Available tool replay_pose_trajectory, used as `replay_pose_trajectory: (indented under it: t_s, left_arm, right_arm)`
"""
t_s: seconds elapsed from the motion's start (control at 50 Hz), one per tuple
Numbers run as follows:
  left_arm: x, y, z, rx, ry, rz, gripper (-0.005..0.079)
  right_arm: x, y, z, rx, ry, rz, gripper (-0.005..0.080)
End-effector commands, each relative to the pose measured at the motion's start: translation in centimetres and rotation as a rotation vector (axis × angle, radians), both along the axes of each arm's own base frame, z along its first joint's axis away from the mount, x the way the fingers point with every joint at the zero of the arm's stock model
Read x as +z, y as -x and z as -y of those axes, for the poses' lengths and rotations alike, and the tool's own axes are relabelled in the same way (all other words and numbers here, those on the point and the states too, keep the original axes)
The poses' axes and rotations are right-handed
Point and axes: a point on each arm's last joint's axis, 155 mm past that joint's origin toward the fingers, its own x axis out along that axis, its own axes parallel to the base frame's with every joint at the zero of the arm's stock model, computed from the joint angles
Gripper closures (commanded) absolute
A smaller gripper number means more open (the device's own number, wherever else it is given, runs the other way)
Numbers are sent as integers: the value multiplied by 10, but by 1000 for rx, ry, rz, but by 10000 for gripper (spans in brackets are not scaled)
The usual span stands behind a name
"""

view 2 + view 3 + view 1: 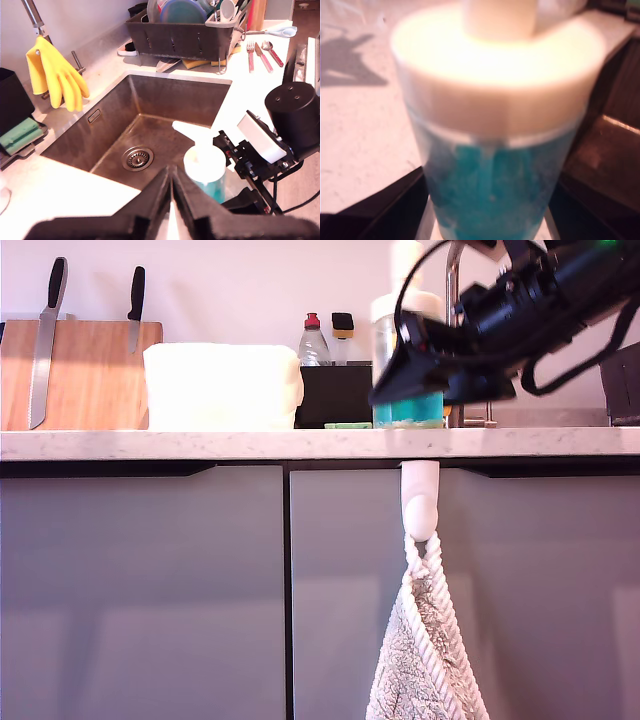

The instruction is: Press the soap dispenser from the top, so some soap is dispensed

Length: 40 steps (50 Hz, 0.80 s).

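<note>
Standing, exterior view: the soap dispenser upright on the table, long axis vertical, pump top uppermost; the soap filling the lower part.
Clasp, exterior view: my second gripper across the bottle's middle, reaching in from the exterior view's right.
Jaws, first wrist view: my first gripper pinched fully together, holding nothing (a blunt tip, suited to pushing).
Target, first wrist view: the dispenser's cap and pump top just ahead of and below those jaws, at the edge of the sink, spout pointing over the basin.
Gap, first wrist view: tip near the pump but apart from it, not yet above it.
Jaws, second wrist view: spread to the bottle's width, one on each side of the clear body, seemingly pressed against it and steadying it (blurred by closeness, so contact judged rather than plain).
Nearer arm for the press: the first, judged free and higher.
Coming move, as a judgement: forward until over the pump top, then straight down along the bottle's vertical axis.
</note>
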Motion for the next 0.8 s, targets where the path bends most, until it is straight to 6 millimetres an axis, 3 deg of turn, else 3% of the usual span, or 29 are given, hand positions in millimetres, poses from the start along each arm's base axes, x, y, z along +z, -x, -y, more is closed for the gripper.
replay_pose_trajectory:
  t_s: [0.0,0.2,0.5,0.78]
  left_arm:
    - [1,0,-1,-3,-2,2,766]
    - [-10,4,-2,-3,-24,-44,766]
    - [-10,5,-2,-4,-26,-47,766]
    - [-11,5,-2,-4,-26,-48,766]
  right_arm:
    - [-4,1,-2,6,5,2,119]
    - [-3,1,-2,4,0,-1,119]
    - [-6,8,1,2,11,-33,119]
    - [4,20,11,-17,26,-47,119]
